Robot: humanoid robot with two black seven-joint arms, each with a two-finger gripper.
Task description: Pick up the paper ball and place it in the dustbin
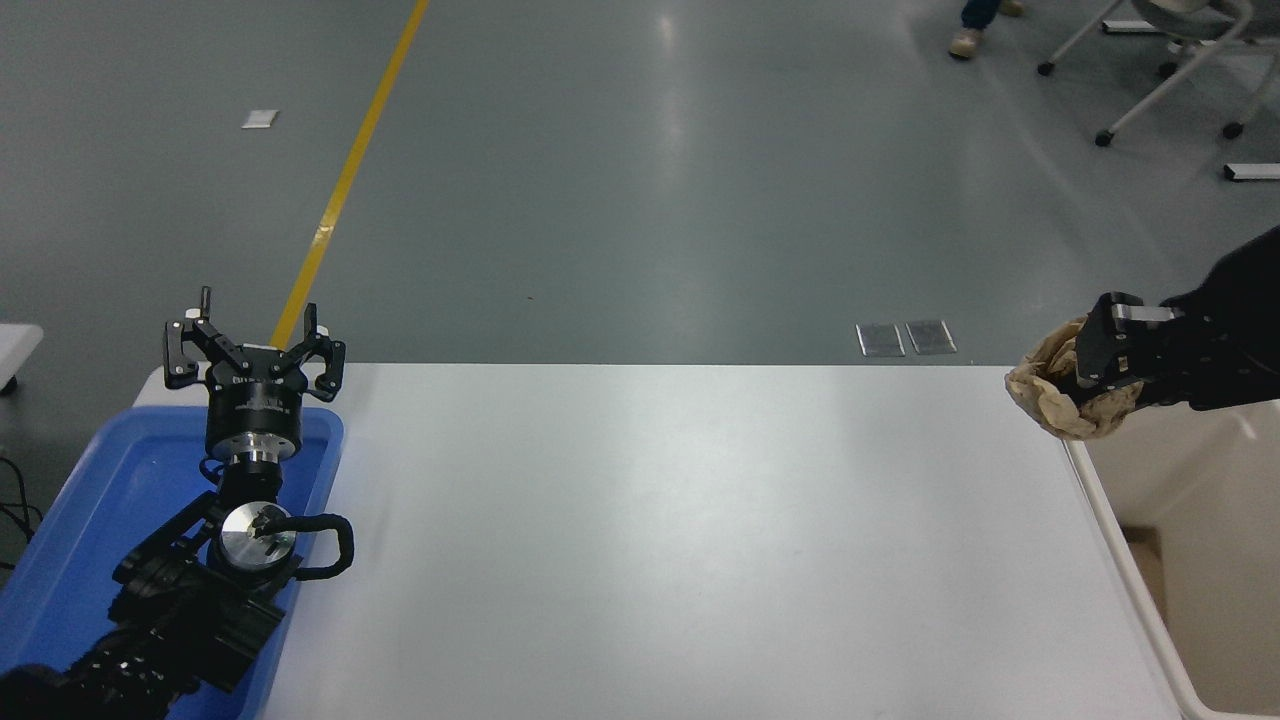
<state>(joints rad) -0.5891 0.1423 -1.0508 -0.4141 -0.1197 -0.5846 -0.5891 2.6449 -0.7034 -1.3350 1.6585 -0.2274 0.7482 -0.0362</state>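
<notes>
My right gripper (1085,365) comes in from the right edge and is shut on the paper ball (1050,405), a crumpled tan-brown wad. It holds the ball in the air over the table's far right corner, right at the near rim of the dustbin (1120,545), a cream-beige bin standing beside the table's right edge. Part of the ball is hidden behind the fingers. My left gripper (255,345) is parked at the left, open and empty, above the blue tray.
A shallow blue tray (90,520) lies on the white table (680,540) at the left edge under my left arm. Beyond the table is grey floor with a yellow line (350,170), chair legs (1160,90) and a person's foot (968,40) at the top right.
</notes>
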